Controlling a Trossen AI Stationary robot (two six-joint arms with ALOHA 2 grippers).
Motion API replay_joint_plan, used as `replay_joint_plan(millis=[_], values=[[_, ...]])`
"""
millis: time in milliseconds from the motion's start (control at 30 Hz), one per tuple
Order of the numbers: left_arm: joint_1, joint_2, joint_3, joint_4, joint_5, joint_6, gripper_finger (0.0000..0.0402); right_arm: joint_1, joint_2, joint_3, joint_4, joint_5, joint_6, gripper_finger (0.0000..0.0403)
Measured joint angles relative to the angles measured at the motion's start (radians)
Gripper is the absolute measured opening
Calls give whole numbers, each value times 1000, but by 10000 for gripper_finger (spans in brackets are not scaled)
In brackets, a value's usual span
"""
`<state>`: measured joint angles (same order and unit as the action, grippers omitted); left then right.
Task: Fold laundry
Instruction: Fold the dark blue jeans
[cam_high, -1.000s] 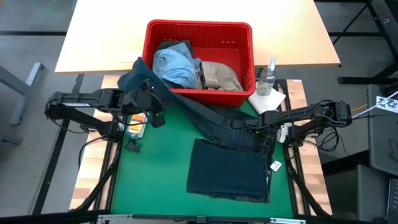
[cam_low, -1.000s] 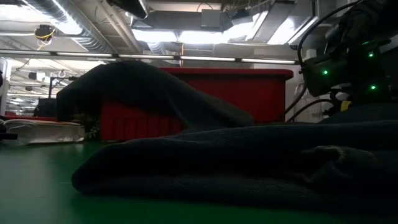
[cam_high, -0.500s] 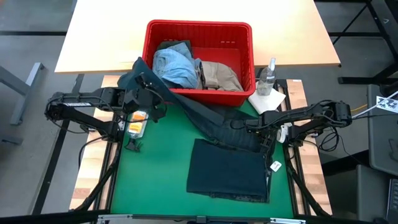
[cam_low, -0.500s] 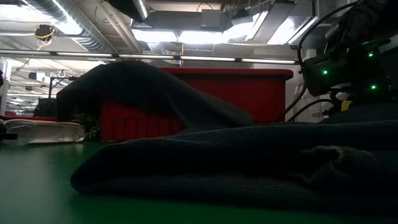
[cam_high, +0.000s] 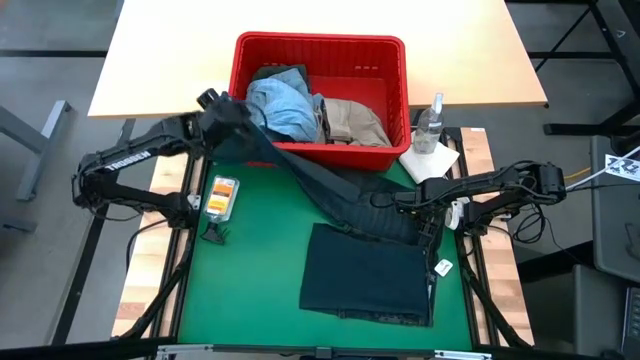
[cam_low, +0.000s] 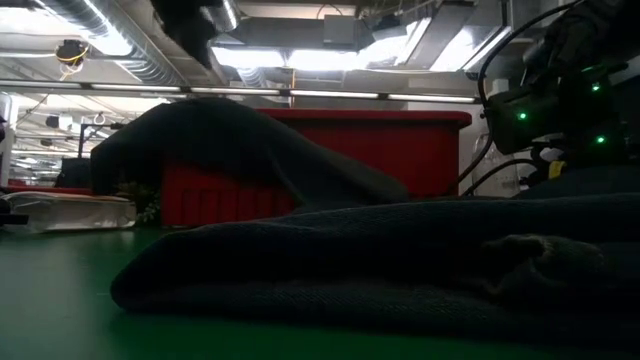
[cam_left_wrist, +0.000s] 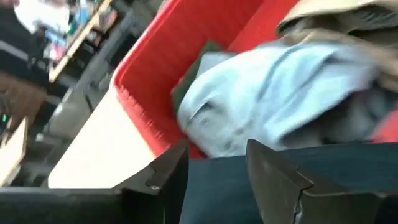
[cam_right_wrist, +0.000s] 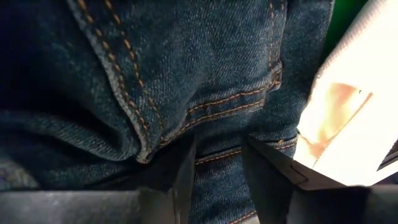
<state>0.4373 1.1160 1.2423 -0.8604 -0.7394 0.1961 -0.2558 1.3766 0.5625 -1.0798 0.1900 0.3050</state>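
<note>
A: Dark navy denim is what you have under your right gripper (cam_high: 420, 205). The dark navy jeans (cam_high: 365, 265) lie partly folded on the green mat (cam_high: 250, 280), and one leg trails up over the front wall of the red basket (cam_high: 320, 45).

B: And is that gripper holding them?

A: From its wrist view your fingers (cam_right_wrist: 186, 168) stand a little apart with a seam of the jeans between them, pressed against the cloth; whether they truly pinch it, I cannot tell.

B: Where is my left gripper (cam_high: 222, 108)?

A: Raised at the near left corner of the basket, over the draped leg. Its fingers (cam_left_wrist: 273, 180) are spread with the navy leg showing between them.

B: What else of the laundry do you see?

A: Inside the basket, the light blue denim (cam_high: 283, 105) sits left of centre, the beige khaki piece (cam_high: 352, 122) to its right, and a dark olive green piece (cam_high: 285, 72) peeks out behind the blue.
</note>
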Motion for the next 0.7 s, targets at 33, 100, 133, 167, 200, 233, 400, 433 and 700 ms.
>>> replay_joint_plan(millis=[33,100,133,167,200,233,400,433,700], values=[[41,0,0,0,33,15,156,0,0,0,0,0,0,136],[125,0,0,0,119,38,155,0,0,0,0,0,-2,136],[166,0,0,0,170,51,155,0,0,0,1,-2,-4,136],[206,0,0,0,228,66,155,0,0,0,2,-6,-12,136],[245,0,0,0,284,79,155,0,0,0,2,-13,-22,136],[280,0,0,1,342,95,155,0,0,0,3,-21,-27,136],[429,0,0,38,595,100,155,0,0,0,3,-32,-29,136],[458,0,0,50,634,91,155,0,0,0,3,-32,-30,136],[679,47,0,84,738,-9,156,0,0,0,3,-32,-30,136]])
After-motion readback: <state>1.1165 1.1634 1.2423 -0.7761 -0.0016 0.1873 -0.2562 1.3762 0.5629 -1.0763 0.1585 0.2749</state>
